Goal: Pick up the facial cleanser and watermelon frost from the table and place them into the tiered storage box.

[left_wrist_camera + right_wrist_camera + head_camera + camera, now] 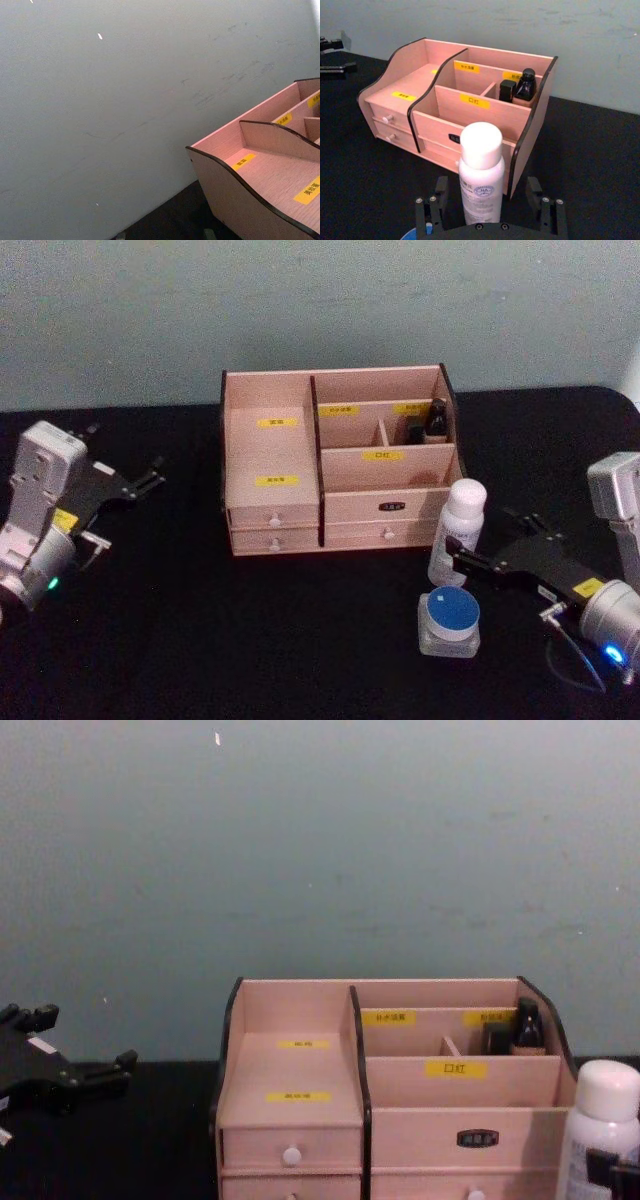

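Observation:
The facial cleanser, a tall white bottle, stands upright on the black table just off the front right corner of the tiered storage box. My right gripper is open, one finger on each side of the bottle's lower part. In the right wrist view the facial cleanser stands between the fingers with gaps on both sides. The watermelon frost, a squat jar with a blue lid, sits in front of the bottle. My left gripper hangs open at the far left, away from everything.
Small dark bottles fill the box's back right compartment. The other compartments and the stepped left shelf hold nothing. A grey wall rises close behind the box. Bare black table spreads in front and to the left.

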